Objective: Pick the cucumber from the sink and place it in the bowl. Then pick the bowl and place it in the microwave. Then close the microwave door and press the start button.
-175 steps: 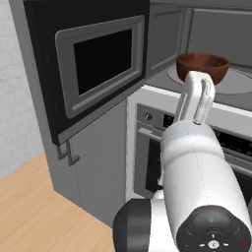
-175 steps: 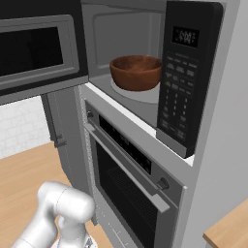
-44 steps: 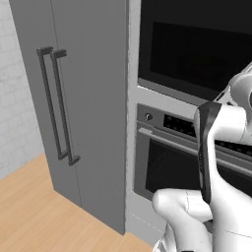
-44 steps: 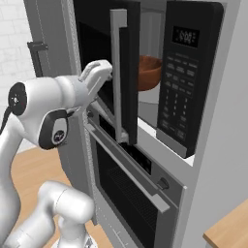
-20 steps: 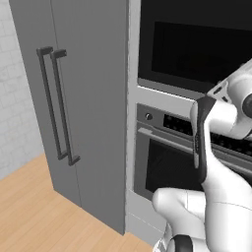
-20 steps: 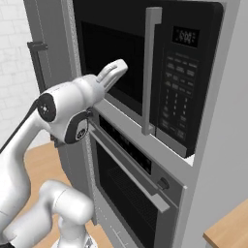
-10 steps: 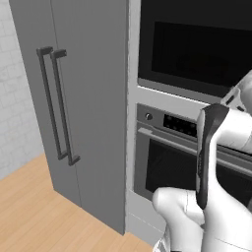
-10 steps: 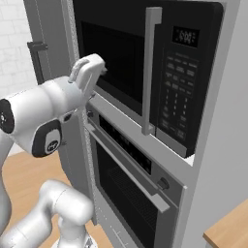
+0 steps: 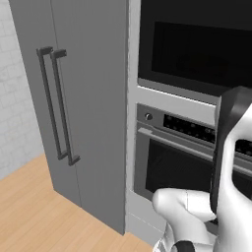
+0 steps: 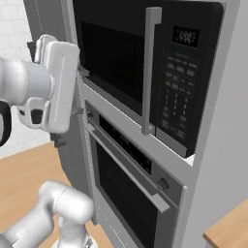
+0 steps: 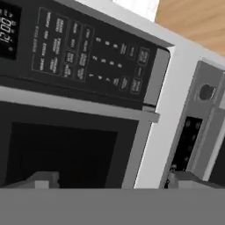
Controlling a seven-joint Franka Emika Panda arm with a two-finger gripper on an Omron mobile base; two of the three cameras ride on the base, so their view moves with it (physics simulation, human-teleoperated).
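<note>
The microwave [image 10: 145, 72] is seen built into the grey cabinet wall, with the microwave door [image 10: 114, 60] shut flat against its front. Its black window is dark, so whatever sits inside cannot be made out. A vertical grey handle [image 10: 149, 72] runs down the door's right edge, and just beside it the keypad strip [image 10: 177, 82] with its small display occupies the right end of the front.

Below the microwave the oven [image 10: 131, 189] is set, closed, with a bar handle across its top edge. To the left, tall grey cabinet doors [image 9: 78, 108] with two vertical handles are shown, standing on a wooden floor [image 9: 44, 216].

The gripper [image 11: 110, 180] is held spread wide with nothing between its fingertips. In the hand view it is pointed at the microwave door near the handle, with the keypad strip above it in that rolled picture, and it is apart from the front.
</note>
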